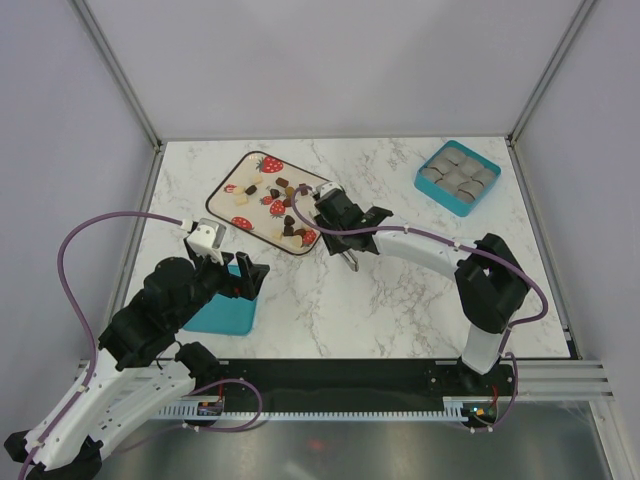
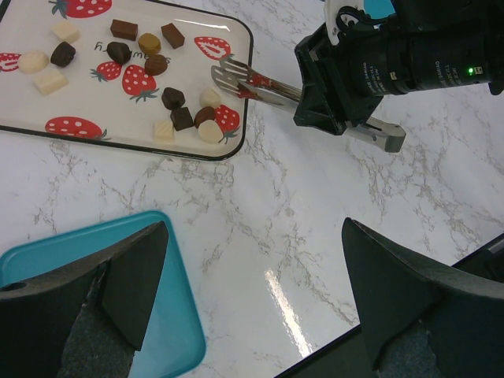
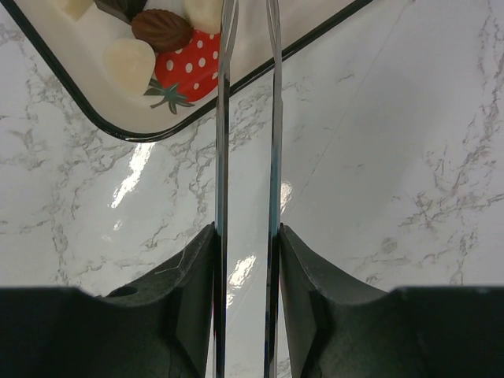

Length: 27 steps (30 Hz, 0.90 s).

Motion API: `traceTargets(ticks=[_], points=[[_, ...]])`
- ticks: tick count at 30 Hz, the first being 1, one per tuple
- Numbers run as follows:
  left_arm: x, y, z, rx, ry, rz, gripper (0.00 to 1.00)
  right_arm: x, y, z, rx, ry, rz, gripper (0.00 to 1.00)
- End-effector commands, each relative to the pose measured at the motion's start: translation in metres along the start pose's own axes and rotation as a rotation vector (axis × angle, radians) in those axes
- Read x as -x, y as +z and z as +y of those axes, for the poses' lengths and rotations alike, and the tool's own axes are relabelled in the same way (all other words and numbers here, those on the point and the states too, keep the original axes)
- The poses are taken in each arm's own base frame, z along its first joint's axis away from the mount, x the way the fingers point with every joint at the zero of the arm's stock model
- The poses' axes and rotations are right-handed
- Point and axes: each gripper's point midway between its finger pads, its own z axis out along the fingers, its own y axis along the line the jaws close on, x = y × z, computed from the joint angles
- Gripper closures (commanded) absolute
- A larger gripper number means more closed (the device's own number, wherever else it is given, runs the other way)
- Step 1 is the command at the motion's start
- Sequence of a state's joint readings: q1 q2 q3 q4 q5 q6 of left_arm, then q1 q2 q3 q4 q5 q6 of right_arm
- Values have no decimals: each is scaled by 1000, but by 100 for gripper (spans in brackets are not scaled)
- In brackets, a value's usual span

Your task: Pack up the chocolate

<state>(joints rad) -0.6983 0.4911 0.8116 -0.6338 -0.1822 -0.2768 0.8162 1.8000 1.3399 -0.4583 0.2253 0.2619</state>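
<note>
The chocolate (image 2: pixel 172 98), a scatter of small dark, tan and cream pieces, all lies on the strawberry-printed tray (image 1: pixel 243 168) in the upper left of the overhead view, so from where I stand the packing looks barely begun. The right claw (image 3: pixel 246 244) is clenched on a pair of metal tongs (image 2: pixel 252 83), whose slotted tips reach over the tray's right edge, just beside the nearest cluster of pieces. The teal box (image 1: pixel 440 197) sits well apart at the upper right, and I can make out only greyish compartments in it, with no piece I could swear to. The left claw (image 2: pixel 253 236) hangs spread wide and empty above a teal lid (image 2: pixel 179 323) at the lower left. Every piece on the tray looks left to carry across, and the lid is not yet on. The wrist view cuts the tong tips off at the top, so I cannot tell whether they pinch anything.
</note>
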Motion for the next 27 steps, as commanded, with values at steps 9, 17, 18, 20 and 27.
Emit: traceTargets(ticks=[9, 17, 18, 20, 27], points=[[3, 2, 3, 12, 37, -12, 0, 52, -27, 8, 23, 37, -140, 58], [3, 2, 3, 15, 37, -14, 0, 40, -20, 19, 91, 44, -109, 55], [3, 2, 3, 15, 37, -14, 0, 38, -19, 20, 92, 45, -104, 54], [3, 2, 3, 15, 37, -14, 0, 32, -14, 21, 95, 47, -91, 53], [3, 2, 3, 14, 37, -12, 0, 16, -2, 19, 83, 44, -53, 53]])
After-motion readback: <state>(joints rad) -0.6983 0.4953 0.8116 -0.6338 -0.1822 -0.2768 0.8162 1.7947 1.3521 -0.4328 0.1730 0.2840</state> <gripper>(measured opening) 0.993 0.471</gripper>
